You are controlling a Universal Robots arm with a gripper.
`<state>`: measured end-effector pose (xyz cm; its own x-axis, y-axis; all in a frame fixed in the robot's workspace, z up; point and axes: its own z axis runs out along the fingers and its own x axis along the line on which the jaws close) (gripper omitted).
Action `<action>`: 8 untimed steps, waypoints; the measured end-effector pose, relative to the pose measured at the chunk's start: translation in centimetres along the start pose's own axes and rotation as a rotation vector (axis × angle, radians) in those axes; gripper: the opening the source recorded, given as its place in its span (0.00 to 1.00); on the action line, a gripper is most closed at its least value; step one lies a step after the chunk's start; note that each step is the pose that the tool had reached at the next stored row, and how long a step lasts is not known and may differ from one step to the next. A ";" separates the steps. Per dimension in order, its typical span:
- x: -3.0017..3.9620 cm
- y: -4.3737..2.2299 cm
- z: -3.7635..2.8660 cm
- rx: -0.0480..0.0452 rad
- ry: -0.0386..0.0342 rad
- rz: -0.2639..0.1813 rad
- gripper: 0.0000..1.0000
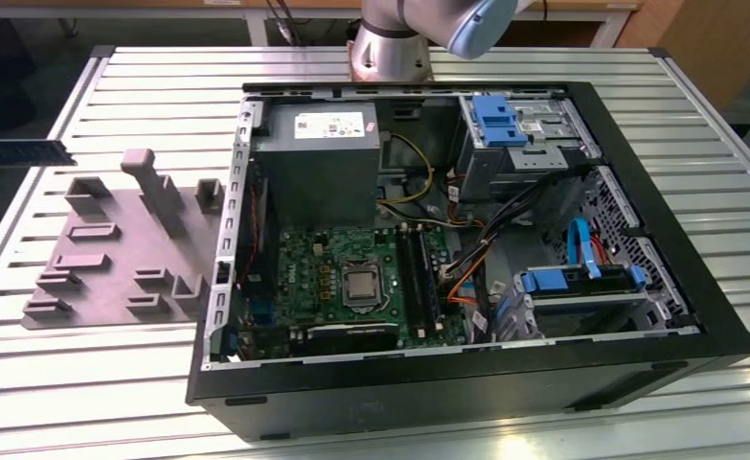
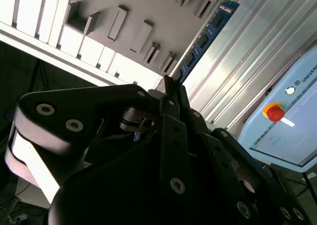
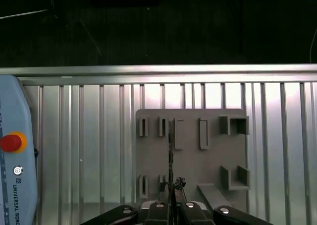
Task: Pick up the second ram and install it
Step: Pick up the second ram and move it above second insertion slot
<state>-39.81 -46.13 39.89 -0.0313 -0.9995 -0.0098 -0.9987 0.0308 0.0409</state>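
Note:
My gripper (image 2: 168,88) is shut on the second ram (image 2: 204,36), a thin blue-green board with black chips that sticks out from the fingertips. In the first wrist view the ram (image 3: 170,148) shows edge-on as a thin dark line rising from the gripper (image 3: 172,186), over the grey fixture plate (image 3: 190,150). At the exterior view's left edge the ram (image 1: 23,150) hangs level, just off the fixture plate (image 1: 106,254) and far from the open computer case (image 1: 451,383). Black memory slots (image 1: 413,273) lie on the green motherboard (image 1: 305,273) inside the case.
The slatted metal table (image 1: 106,393) carries the fixture and the case. Raised blocks and a tall post (image 1: 145,182) stand on the fixture. A pendant with a red button (image 3: 12,141) lies beside it. Cables, blue drive brackets (image 1: 579,280) and a power supply (image 1: 317,153) crowd the case.

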 end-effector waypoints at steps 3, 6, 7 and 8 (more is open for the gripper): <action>-0.02 0.05 -1.21 0.0000 -0.0001 0.000 0.14; -0.03 0.09 -2.06 0.0000 -0.0001 0.000 0.14; -0.03 0.09 -2.16 0.0000 0.0000 0.000 0.14; -0.03 0.10 -2.16 0.0001 -0.0001 0.000 0.14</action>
<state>-39.82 -46.12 42.05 -0.0314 -0.9995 -0.0099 -0.9987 0.0310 0.0409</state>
